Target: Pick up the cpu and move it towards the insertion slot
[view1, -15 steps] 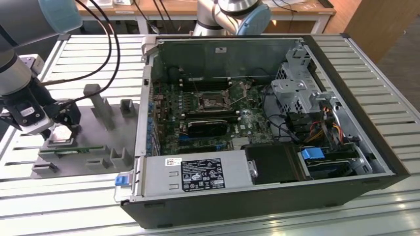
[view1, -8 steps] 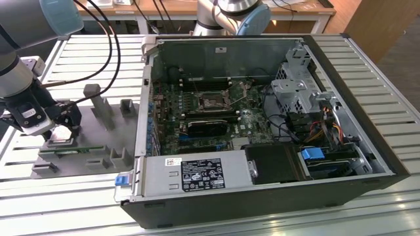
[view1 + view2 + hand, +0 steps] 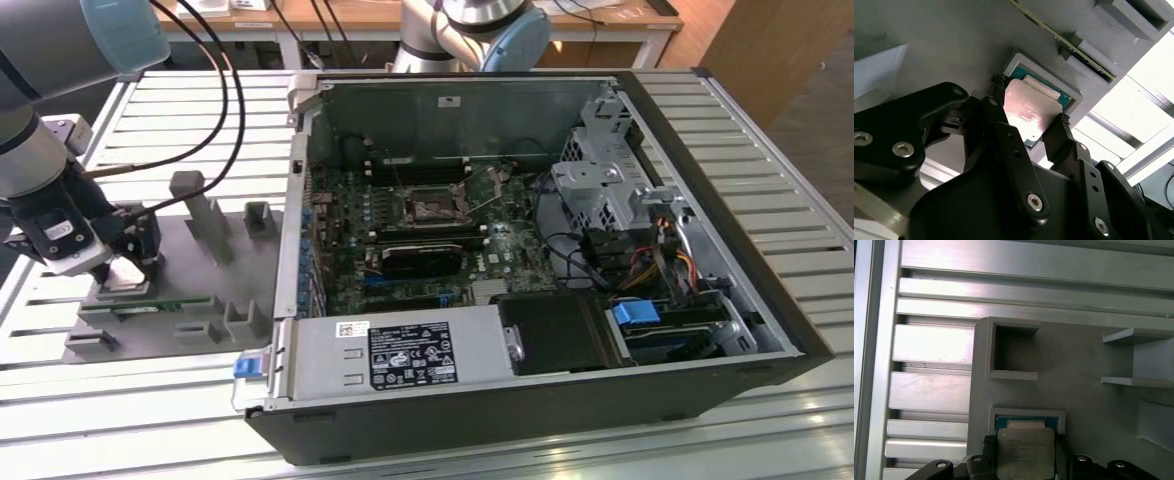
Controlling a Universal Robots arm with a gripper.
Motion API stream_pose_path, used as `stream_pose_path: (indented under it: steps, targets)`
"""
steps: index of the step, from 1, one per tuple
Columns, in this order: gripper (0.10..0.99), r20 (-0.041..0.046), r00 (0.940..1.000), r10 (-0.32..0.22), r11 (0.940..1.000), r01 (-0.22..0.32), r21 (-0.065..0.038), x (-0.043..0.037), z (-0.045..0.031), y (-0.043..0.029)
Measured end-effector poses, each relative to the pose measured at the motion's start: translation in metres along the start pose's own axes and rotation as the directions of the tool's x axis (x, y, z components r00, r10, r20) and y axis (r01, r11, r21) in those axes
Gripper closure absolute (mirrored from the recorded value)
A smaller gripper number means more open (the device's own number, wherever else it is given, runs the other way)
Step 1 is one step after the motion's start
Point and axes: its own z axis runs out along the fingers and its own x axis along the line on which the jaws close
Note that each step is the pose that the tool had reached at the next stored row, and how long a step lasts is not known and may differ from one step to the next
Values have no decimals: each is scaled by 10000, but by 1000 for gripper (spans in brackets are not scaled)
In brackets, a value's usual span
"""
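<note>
The cpu [image 3: 1030, 107], a small square chip with a silvery top, sits between my gripper's [image 3: 1029, 114] two black fingertips in a grey pocket. The fingertips are open beside two opposite edges of the chip. In the first wrist view the cpu [image 3: 1026, 447] lies within the pocket's rim, with the gripper [image 3: 1025, 454] around it. In the exterior view my gripper [image 3: 123, 280] hangs low over the grey parts holder [image 3: 200, 320] at the exterior view's left. The insertion slot [image 3: 434, 206], a shiny metal frame with a dark centre, lies on the motherboard inside the open computer case, far from the gripper.
The grey holder carries upright posts [image 3: 200, 210] and a narrow green circuit strip [image 3: 160, 301] close to the gripper. The case wall [image 3: 296, 200] stands between holder and motherboard. A black heatsink block [image 3: 416, 260] lies just below the socket. A second arm's base [image 3: 467, 30] stands behind the case.
</note>
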Motion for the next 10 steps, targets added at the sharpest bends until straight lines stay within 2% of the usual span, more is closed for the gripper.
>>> stream_pose_path:
  steps: [1, 10]
  targets:
    - [545, 0, 10000, 0, 10000, 0, 0, 0, 0, 0]
    - [533, 2, 10000, 0, 10000, 0, 0, 0, 1, 0]
